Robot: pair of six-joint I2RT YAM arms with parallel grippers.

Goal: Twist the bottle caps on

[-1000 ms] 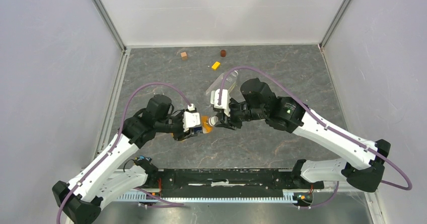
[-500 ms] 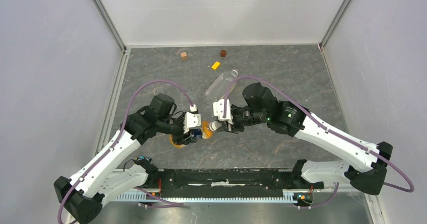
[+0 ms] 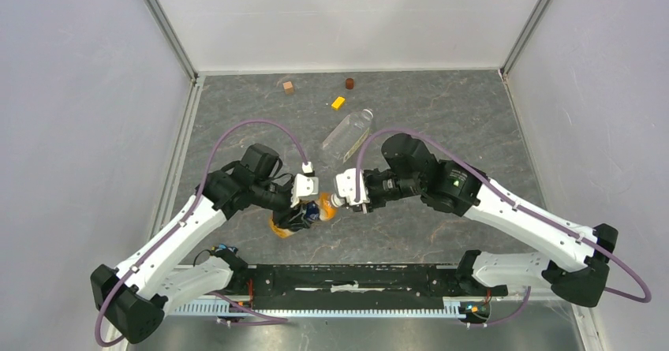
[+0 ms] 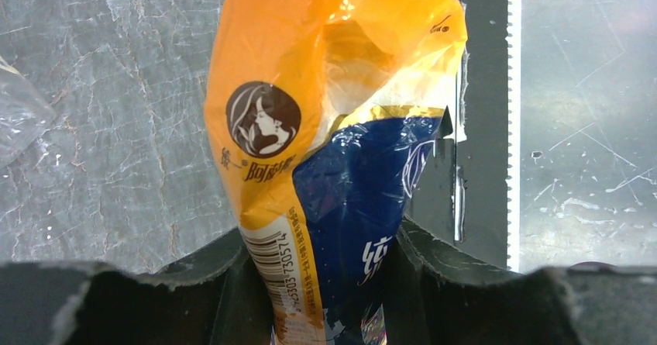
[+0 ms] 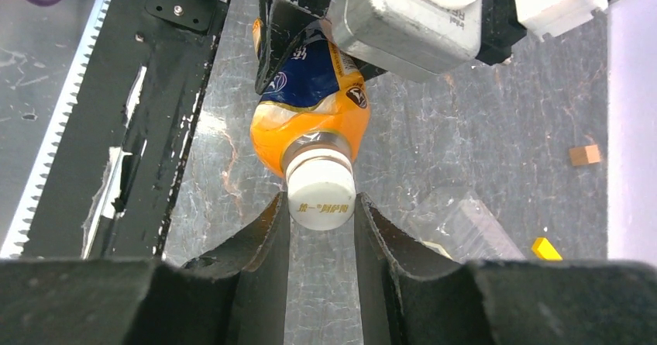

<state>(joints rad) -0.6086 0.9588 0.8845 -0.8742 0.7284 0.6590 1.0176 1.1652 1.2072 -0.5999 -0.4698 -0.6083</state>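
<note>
My left gripper [image 3: 304, 211] is shut on the small orange bottle [image 4: 333, 128] with the dark blue label, held off the table near the front middle; it also shows in the right wrist view [image 5: 310, 105]. A white cap [image 5: 321, 192] sits on the bottle's neck, and my right gripper [image 5: 321, 213] is shut on that cap, its fingers [image 5: 267, 236] pressed on both sides. The larger clear bottle [image 3: 348, 133] lies on its side behind both grippers, no cap on it in view. The second white cap is out of view.
A yellow block [image 3: 338, 102], a tan cube [image 3: 289, 87] and a small dark brown cylinder [image 3: 349, 83] lie near the back wall. A black rail [image 3: 355, 280] runs along the table's front edge. The clear bottle also shows in the right wrist view [image 5: 465, 225].
Both grippers have moved toward the front with the orange bottle and cap held between them. The clear bottle now lies uncovered behind them.
</note>
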